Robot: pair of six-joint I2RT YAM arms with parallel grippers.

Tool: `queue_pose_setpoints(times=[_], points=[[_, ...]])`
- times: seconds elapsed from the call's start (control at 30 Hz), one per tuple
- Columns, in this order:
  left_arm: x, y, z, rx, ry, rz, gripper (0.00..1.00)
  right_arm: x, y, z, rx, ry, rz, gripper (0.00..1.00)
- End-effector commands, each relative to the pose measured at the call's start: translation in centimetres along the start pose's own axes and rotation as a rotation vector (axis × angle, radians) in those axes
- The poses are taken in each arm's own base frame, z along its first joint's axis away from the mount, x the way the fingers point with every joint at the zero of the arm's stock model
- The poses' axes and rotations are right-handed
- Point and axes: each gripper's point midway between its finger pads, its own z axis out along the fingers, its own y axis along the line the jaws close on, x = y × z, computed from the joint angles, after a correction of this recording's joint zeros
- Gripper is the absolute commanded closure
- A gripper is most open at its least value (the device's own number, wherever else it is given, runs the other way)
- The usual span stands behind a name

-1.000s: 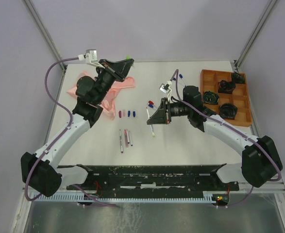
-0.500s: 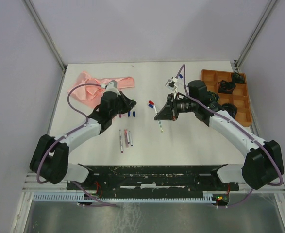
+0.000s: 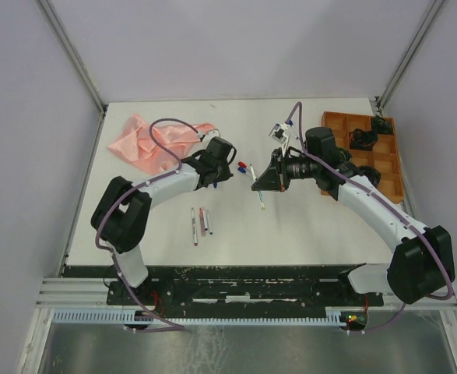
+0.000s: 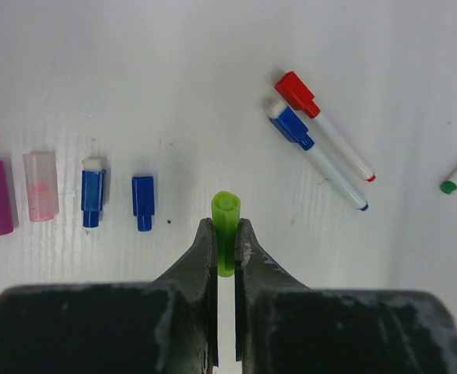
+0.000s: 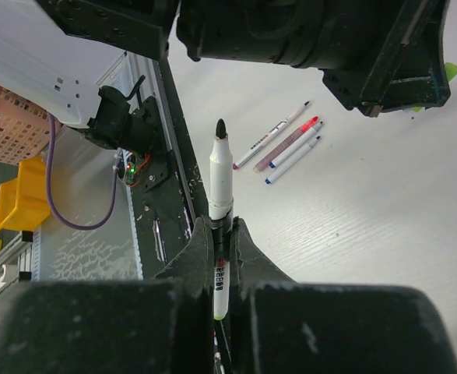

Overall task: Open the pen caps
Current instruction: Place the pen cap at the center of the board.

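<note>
At L end effector (image 4: 226, 228), green cap (image 4: 226, 209) clamped

- Left arm (image 3: 162, 185): white plastic shells, black joint housings, a thin purple cable (image 3: 168, 120) looping at its 12 o'clock.
- Right arm (image 3: 368, 209): same white-and-black build.
- Left gripper (image 4: 225, 230): scuffed, grey-flecked matte-black fingers.
</note>
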Motion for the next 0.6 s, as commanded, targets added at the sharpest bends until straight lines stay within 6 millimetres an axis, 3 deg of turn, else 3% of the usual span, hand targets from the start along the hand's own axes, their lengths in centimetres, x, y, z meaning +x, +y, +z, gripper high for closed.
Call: queue_pose_setpoints(times=[0.0,0.57], points=[[-1.3,0.6,1.0,-0.098,-0.011,0.098,0.97,-2.4,0.8,-0.6,0.003,-0.049,-0.077,0.97],[1.3,2.4,4.5,-0.208,0.078,0.186,0.89,-2.5,0.6,-0.7,0.002,-0.051,-0.073,0.96]])
